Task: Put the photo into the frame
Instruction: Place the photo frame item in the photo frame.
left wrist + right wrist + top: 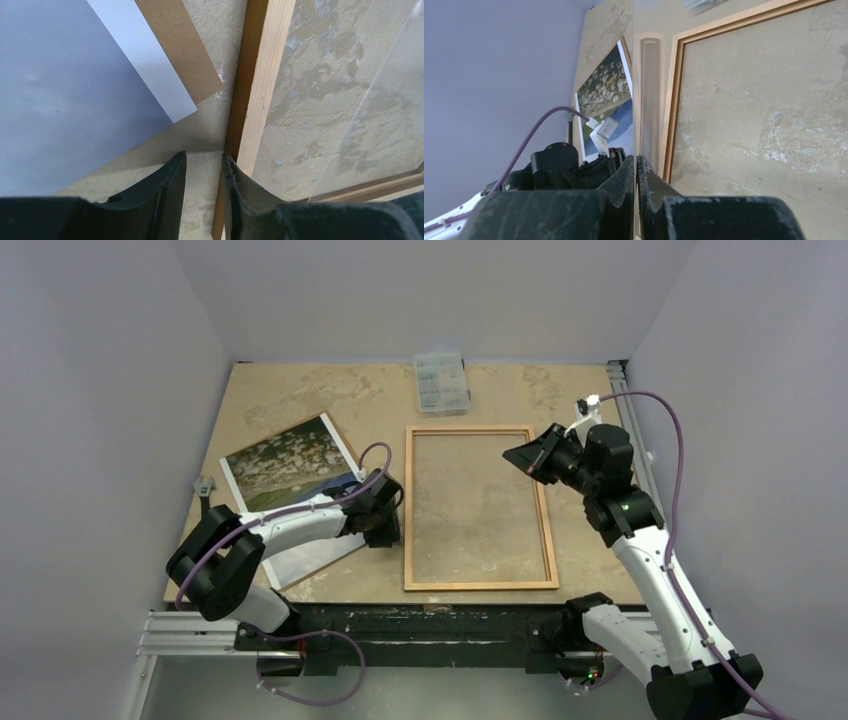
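The glossy rectangular photo (285,460) lies tilted near the left edge of the rough counter (300,390). The thin wooden frame (480,586) lies flat at the middle. The left pincer (204,157) is slightly spread between them and empty; the right pincer (637,160) is pressed together.

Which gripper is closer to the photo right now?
Left. The left gripper sits beside the photo at its corner, between it and the frame. The right gripper is across the frame, pinching the clear pane.

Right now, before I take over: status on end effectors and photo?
Left end effector open, empty, between photo and frame. Right end effector shut above frame. Photo flat on backing board, outside frame. Left arm crosses photo.
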`<state>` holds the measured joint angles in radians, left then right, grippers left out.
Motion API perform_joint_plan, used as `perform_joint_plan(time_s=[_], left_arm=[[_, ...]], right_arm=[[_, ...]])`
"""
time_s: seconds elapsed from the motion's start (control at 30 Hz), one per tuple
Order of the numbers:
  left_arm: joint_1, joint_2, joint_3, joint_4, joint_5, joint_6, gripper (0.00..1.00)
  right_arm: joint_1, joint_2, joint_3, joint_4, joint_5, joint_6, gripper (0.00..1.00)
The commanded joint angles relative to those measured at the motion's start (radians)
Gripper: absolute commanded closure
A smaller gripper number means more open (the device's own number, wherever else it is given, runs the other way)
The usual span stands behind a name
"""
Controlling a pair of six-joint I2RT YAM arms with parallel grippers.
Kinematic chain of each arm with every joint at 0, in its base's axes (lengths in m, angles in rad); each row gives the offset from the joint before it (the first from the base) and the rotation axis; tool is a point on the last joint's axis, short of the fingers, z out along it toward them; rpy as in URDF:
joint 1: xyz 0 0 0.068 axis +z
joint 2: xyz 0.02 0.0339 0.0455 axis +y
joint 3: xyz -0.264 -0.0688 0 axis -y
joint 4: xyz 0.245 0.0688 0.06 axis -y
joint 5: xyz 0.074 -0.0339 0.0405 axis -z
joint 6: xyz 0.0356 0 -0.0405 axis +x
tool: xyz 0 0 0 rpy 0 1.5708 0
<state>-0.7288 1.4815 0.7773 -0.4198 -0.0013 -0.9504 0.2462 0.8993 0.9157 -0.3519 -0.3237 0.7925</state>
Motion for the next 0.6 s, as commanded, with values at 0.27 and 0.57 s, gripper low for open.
perform_joint_plan(time_s=[0.27, 0.57], left_arm=[[0.003, -0.106, 0.019, -0.020, -0.033, -0.002, 0.66], [-0.010, -0.125, 0.048, -0.020, -0.030, -0.011, 0.67]], right_arm=[[-0.007, -0.007, -0.010, 0.118, -0.023, 0.032, 1.00], [-0.007, -0.011, -0.009, 0.114, -0.017, 0.036, 1.00]])
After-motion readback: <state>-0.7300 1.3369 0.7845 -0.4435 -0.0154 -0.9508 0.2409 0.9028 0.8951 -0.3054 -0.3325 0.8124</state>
